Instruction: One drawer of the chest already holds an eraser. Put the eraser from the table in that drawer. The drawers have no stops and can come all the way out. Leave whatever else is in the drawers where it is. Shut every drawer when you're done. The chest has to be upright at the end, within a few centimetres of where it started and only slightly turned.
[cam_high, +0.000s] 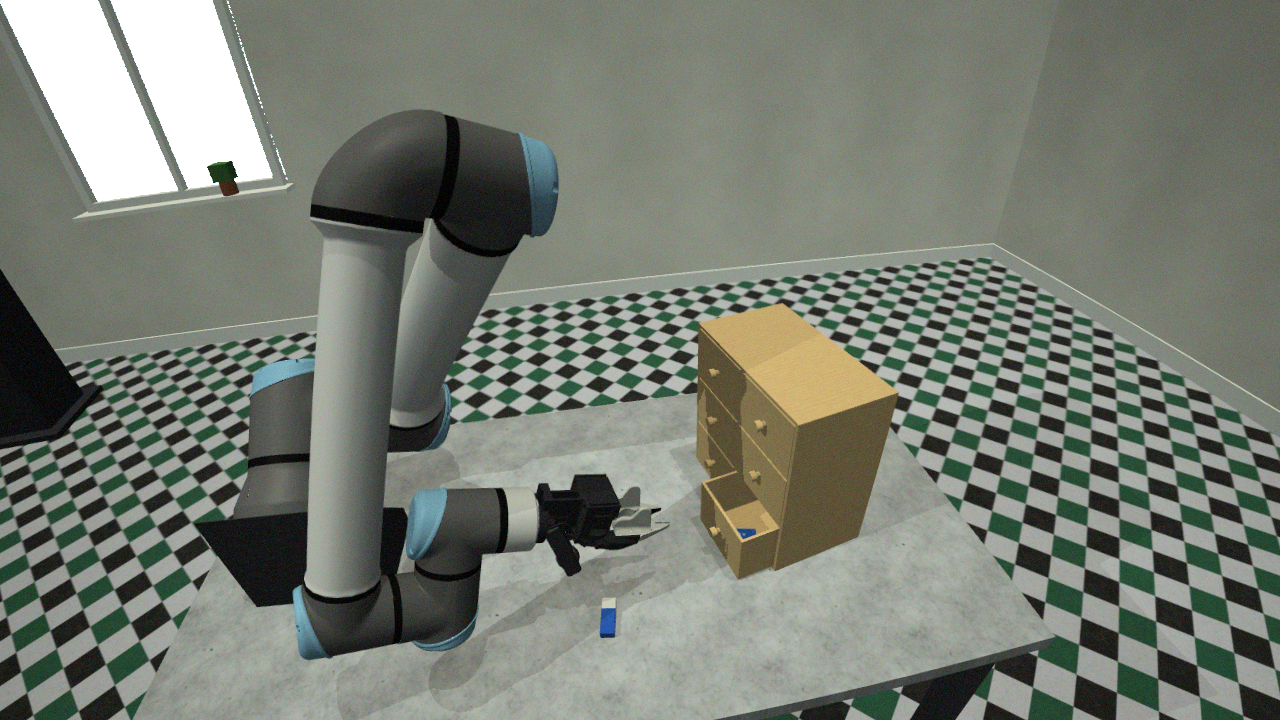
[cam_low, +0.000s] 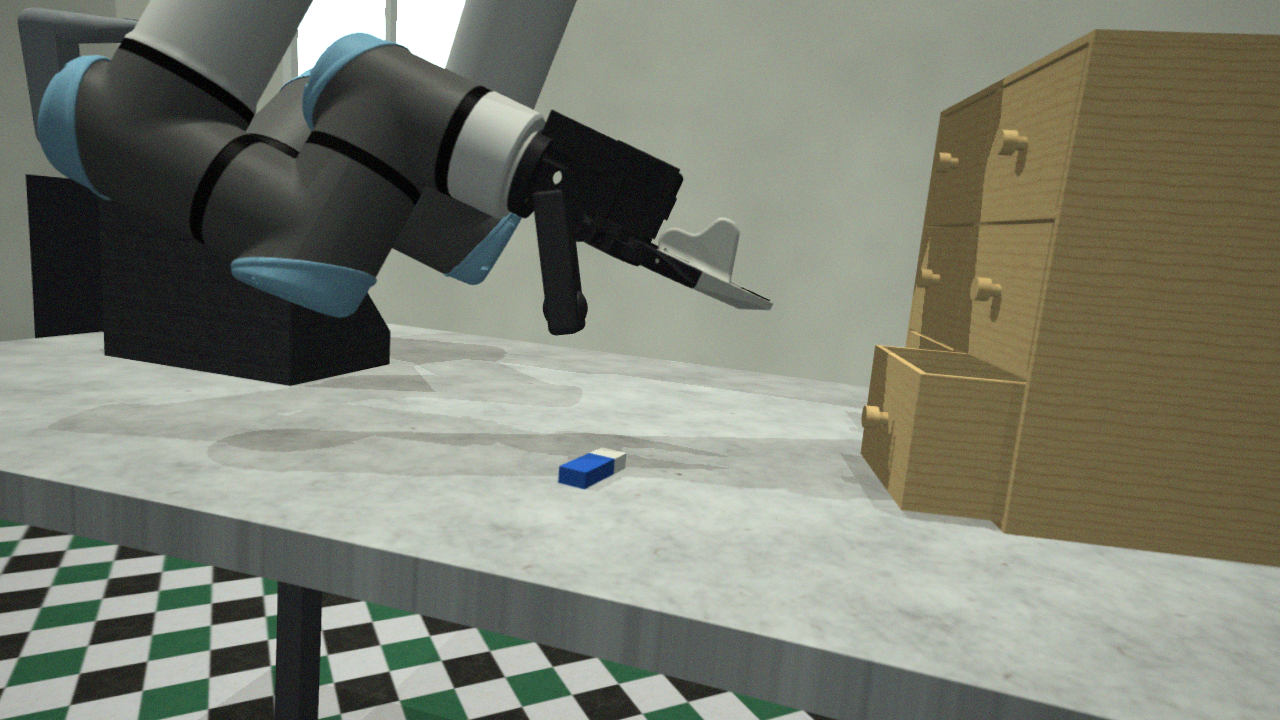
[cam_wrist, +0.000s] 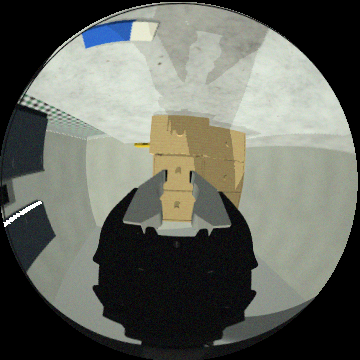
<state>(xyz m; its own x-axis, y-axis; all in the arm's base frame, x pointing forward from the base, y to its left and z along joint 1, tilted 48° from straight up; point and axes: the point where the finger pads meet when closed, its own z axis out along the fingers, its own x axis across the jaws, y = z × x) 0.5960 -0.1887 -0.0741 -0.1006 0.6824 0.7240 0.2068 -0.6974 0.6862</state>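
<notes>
The table eraser (cam_high: 607, 617) (cam_low: 590, 469) (cam_wrist: 112, 34), blue with a white end, lies flat in front of the chest. The wooden chest (cam_high: 832, 474) (cam_low: 1163, 268) (cam_wrist: 225, 175) stands upright. Its bottom right drawer (cam_high: 757, 551) (cam_low: 966, 438) (cam_wrist: 195, 144) is pulled well out, with a blue eraser (cam_high: 746, 533) partly visible inside. The bottom left drawer seems slightly out; the upper drawers look shut. My gripper (cam_high: 663, 517) (cam_low: 768, 304) (cam_wrist: 178, 171) is empty, its fingers narrowed but apart, hanging above the table in front of the chest and clear of the knobs.
The table (cam_high: 859, 617) (cam_low: 716, 573) has its near edge beyond the eraser. The black robot base (cam_low: 196, 295) stands at the left. A small yellow strip (cam_wrist: 142, 145) shows beside the chest in the wrist view; I cannot tell what it is.
</notes>
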